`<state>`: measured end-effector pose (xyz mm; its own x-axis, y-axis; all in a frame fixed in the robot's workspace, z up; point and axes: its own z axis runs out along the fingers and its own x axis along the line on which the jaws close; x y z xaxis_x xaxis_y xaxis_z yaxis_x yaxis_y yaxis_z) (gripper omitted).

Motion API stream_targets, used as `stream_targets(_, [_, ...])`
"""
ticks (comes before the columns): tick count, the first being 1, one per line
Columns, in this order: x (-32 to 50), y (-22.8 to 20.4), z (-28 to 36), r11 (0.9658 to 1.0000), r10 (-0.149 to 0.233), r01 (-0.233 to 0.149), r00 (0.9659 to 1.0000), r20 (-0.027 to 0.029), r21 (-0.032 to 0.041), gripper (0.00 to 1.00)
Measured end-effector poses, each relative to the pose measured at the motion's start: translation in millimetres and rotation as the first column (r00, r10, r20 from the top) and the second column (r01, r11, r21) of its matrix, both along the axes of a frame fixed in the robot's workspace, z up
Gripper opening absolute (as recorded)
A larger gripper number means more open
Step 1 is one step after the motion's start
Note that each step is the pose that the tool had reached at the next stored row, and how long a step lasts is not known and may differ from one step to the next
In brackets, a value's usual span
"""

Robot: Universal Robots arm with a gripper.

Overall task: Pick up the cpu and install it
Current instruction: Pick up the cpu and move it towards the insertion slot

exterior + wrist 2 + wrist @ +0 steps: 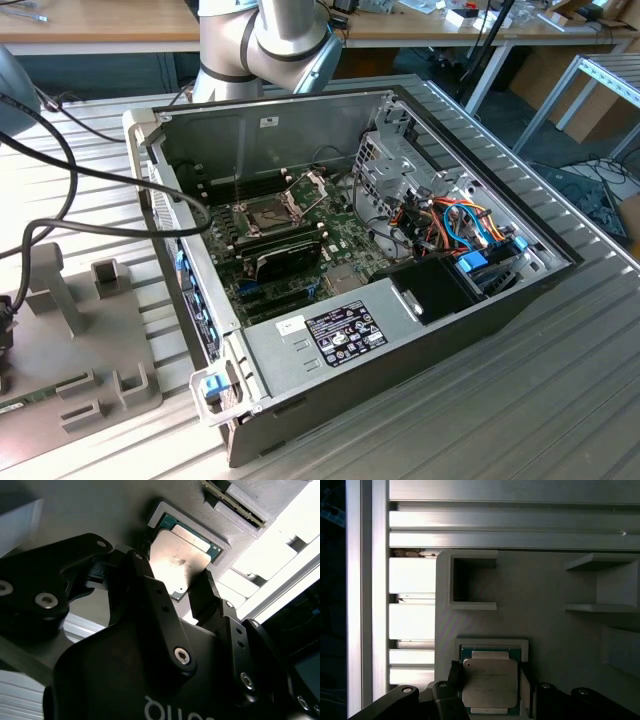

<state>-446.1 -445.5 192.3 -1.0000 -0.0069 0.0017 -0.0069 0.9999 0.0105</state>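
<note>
Hovering low over the grey holder (555,645) on the counter (412,575), the gripper (175,570) points straight down, fingers (204,594) apart, straddling the cpu (490,682), which sits in the holder's recess.

raised rim (492,643) tight round cpu (490,682), fixture walls (451,580) nearby

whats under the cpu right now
The cpu lies in a shallow square pocket of the grey tray, whose raised rim frames it in both wrist views. The pocket's floor is covered by the chip.
</note>
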Motion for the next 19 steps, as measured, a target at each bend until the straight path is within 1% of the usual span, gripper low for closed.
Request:
stream_targets(8, [0.0,0.0,1.9,1.0,0.0,0.0,1.0,0.0001,0.0001,0.55])
stream_targets(19, [0.0,0.0,2.4,1.0,0.0,0.0,1.0,0.0,0.0,0.55])
